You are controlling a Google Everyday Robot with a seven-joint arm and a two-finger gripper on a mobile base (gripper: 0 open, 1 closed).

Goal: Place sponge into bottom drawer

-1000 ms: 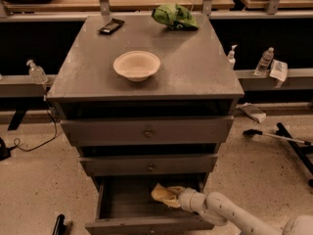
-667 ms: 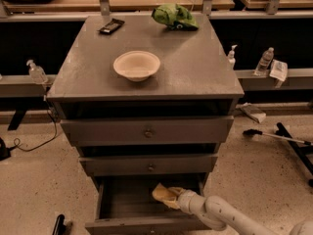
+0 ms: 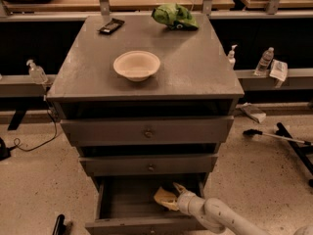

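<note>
Holding still, my gripper (image 3: 174, 198) sits in the camera view inside the open bottom drawer (image 3: 142, 225), at its 3 o'clock side. It is opened to release the sponge (image 3: 164, 198). By my reckoning, only withdrawal remains.

Dim, warm overhead light; faint sheen on worktop (image 3: 195, 70), drawer recesses deep in shadow, claw (image 3: 171, 196) inside the shaded bottom drawer (image 3: 126, 202), floor (image 3: 266, 180) evenly lit.

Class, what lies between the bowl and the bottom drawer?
The two upper drawers, in the camera view; the gripper is open beside the sponge inside the bottom drawer.
</note>
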